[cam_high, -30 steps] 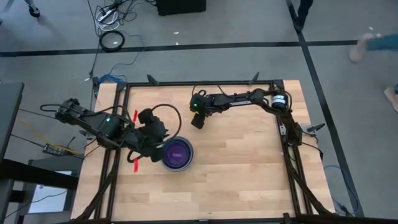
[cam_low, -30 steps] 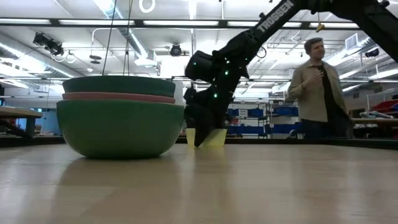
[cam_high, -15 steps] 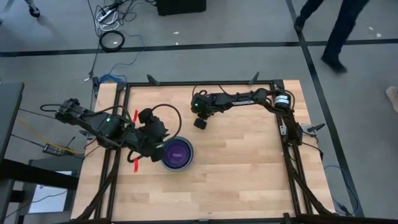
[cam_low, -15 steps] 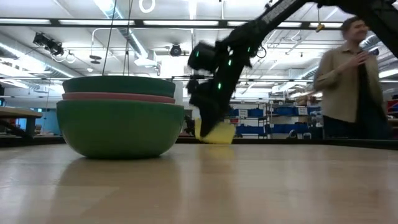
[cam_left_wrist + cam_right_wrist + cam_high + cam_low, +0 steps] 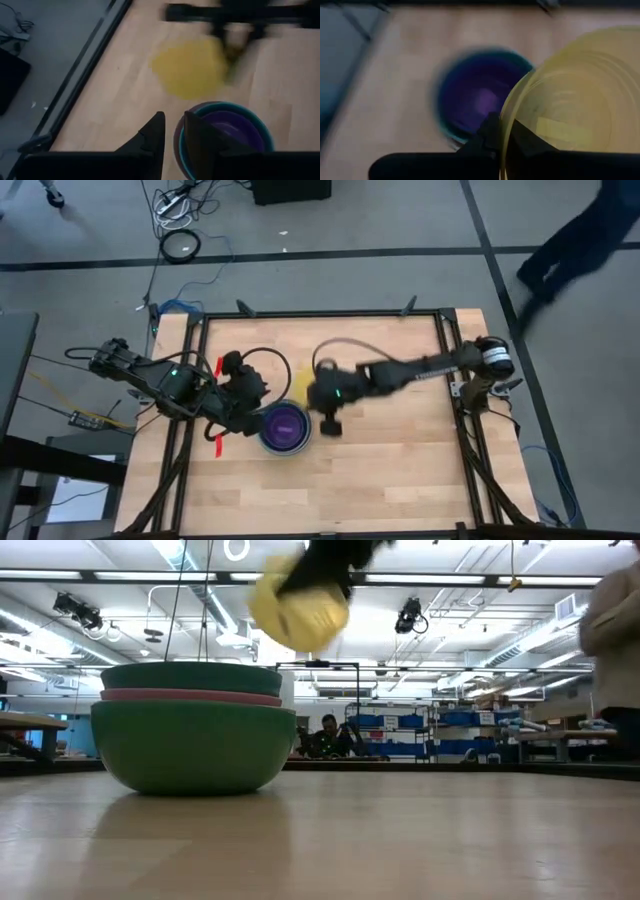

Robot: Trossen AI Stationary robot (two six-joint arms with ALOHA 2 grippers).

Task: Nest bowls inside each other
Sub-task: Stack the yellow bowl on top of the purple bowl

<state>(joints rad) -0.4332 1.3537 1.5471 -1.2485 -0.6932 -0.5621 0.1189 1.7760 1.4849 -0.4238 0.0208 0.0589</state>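
A stack of nested bowls (image 5: 283,427) stands on the table left of centre: sage green outside, then pink and teal (image 5: 190,725), with a purple one innermost (image 5: 230,132). My left gripper (image 5: 173,116) is high above the stack's left side, part open and empty. My right gripper (image 5: 502,132) is shut on a yellow bowl (image 5: 298,608), which hangs high above the table just to the right of the stack (image 5: 298,388). In the left wrist view the yellow bowl (image 5: 192,67) shows beyond the stack. My left gripper hovers over the stack's left side, slanting down from the table's left. The stack rests on the table. My right gripper pinches the yellow bowl's rim (image 5: 507,112), one finger inside the bowl and one outside. The bowl is lifted clear and tilted.
A dark metal frame (image 5: 195,380) runs round the wooden table. Red tape marks (image 5: 215,367) lie near the left edge. Bare wood (image 5: 400,470) stretches across the right and near parts. People (image 5: 570,250) move beyond the table's far right.
My right gripper has lifted the yellow bowl off the far part of the table and swung it up and toward the near edge, next to the stack. The bowl has tipped as it rose. A person has walked right, behind the table.
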